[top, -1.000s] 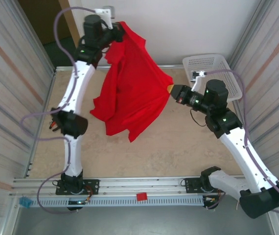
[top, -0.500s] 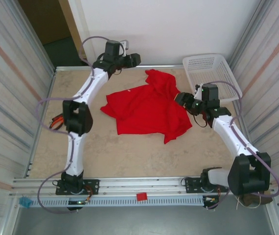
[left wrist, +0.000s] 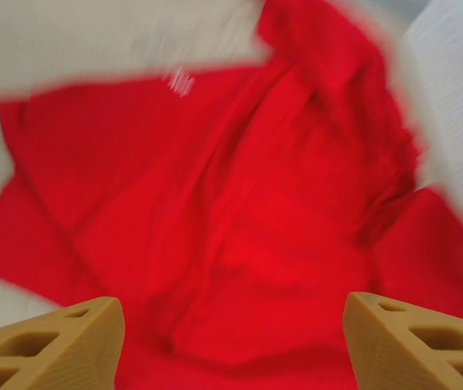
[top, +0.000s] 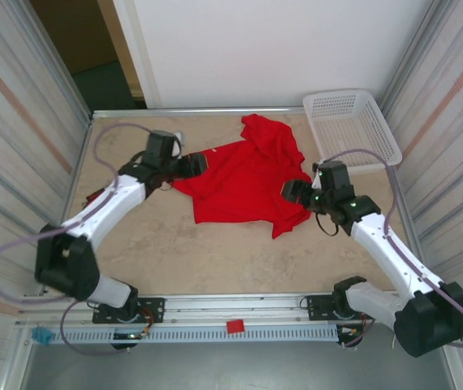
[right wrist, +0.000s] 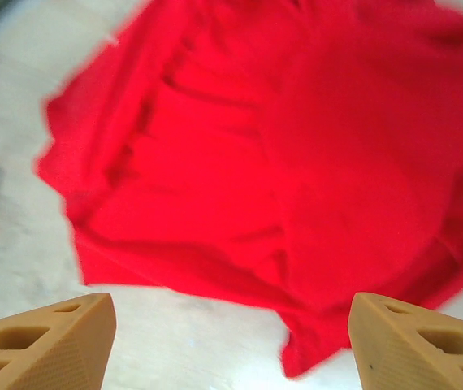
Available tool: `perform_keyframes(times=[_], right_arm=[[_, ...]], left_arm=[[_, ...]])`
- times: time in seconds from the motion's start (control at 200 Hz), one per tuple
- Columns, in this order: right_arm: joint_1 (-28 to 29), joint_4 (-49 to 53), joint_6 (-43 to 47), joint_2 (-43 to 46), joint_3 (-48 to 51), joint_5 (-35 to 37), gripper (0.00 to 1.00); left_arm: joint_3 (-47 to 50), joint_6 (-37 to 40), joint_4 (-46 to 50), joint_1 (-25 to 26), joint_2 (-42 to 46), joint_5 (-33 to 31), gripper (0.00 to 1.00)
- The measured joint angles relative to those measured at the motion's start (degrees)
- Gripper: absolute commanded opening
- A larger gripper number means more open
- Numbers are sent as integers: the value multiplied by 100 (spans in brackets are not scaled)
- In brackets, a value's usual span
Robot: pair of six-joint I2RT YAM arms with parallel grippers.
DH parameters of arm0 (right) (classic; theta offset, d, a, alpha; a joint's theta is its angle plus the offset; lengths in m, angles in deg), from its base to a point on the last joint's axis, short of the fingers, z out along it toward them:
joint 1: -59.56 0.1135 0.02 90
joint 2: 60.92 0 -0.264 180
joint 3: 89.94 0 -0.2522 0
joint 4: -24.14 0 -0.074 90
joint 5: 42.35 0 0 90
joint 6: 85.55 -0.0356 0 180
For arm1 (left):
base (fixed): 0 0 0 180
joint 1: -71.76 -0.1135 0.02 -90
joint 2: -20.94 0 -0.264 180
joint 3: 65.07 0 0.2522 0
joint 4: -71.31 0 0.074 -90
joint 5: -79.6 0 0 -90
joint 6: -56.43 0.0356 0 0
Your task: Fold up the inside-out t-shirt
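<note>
We see the t-shirt [top: 248, 175] lying rumpled on the tabletop [top: 215, 252] between the left end effector [top: 196, 165] and right end effector [top: 290, 192], both spread apart and holding nothing, so we risk pinching several bunched layers together and folding creases in, or dragging cloth against the basket [top: 352, 122].

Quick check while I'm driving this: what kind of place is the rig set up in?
Probably a lab test cell rather than a home: ribbed panel walls close in a beige table, a metal rail runs along its near edge, and a red t-shirt and white basket sit on it.
</note>
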Motion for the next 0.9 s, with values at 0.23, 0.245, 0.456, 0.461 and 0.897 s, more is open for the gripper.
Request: perform_keyframes(times=[0.23, 0.245, 0.456, 0.461, 0.897], right_arm=[[87, 157, -170, -136, 472, 350, 75], [87, 149, -170, -131, 472, 367, 75], [85, 144, -170, -109, 483, 444, 75], [85, 142, -170, -109, 485, 442, 75], [105, -50, -122, -861, 581, 92, 73]], left_arm=[[-778, -20, 564, 39, -1746, -400, 72], [-833, -20, 581, 46, -1801, -422, 72], [-1427, -140, 614, 138, -2505, -520, 4], [-1438, -140, 616, 138, -2518, -522, 3], [-4273, 468, 951, -750, -3233, -444, 50]])
